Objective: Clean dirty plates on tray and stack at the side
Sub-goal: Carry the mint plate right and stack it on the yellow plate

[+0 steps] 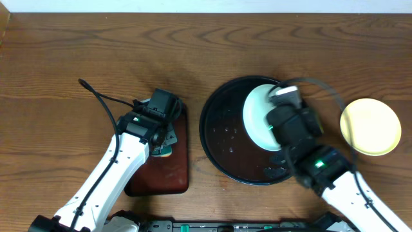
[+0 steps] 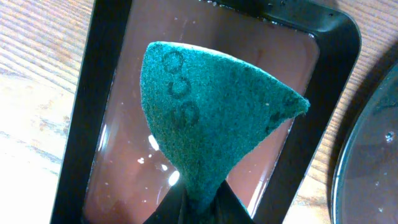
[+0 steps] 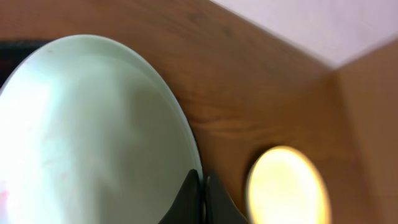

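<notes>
A pale blue-white plate [image 1: 256, 116] is held tilted over the right part of the round black tray [image 1: 219, 138]. My right gripper [image 1: 275, 127] is shut on its rim. In the right wrist view the plate [image 3: 93, 137] fills the left side, and the gripper [image 3: 201, 182] pinches its edge. A pale yellow plate [image 1: 370, 127] lies on the table right of the tray, seen blurred as the yellow plate [image 3: 286, 186] in that view. My left gripper [image 2: 200, 208] is shut on a green scouring sponge [image 2: 211, 112] and hangs over the small red-brown tray [image 2: 93, 124].
The small red-brown tray [image 1: 164, 174] lies left of the black tray, under the left gripper [image 1: 164, 143]. The black tray's rim [image 2: 367, 162] shows at the right of the left wrist view, with water drops on it. The wall runs along the table's far edge.
</notes>
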### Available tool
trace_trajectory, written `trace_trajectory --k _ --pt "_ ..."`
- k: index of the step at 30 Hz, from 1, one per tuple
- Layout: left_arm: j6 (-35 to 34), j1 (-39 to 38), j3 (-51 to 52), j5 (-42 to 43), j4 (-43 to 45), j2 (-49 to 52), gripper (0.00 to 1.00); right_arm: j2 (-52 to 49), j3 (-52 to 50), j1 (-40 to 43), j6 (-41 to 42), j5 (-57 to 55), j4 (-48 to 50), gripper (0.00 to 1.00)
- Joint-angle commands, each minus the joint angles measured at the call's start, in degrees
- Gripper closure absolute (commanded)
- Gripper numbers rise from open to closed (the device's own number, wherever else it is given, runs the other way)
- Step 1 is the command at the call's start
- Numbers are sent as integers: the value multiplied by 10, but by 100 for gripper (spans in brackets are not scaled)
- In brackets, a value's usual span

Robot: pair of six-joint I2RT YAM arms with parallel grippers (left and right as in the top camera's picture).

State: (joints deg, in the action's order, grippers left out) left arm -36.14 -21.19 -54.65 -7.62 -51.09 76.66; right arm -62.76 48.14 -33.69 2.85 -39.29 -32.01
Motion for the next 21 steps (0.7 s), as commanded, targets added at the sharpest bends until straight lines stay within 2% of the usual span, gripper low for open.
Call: trace_trajectory --k 1,6,9,15,21 --pt "3 3 4 -3 -3 1 91 19 7 89 106 128 3 99" --pt "3 3 4 9 -2 1 91 18 7 298 120 356 2 99" --pt "4 3 4 10 -2 1 91 10 7 418 138 427 -4 99" --pt "4 3 4 10 -2 1 92 -33 7 608 195 431 -4 99" --pt "4 3 4 10 -3 1 91 -104 7 703 224 375 23 99"
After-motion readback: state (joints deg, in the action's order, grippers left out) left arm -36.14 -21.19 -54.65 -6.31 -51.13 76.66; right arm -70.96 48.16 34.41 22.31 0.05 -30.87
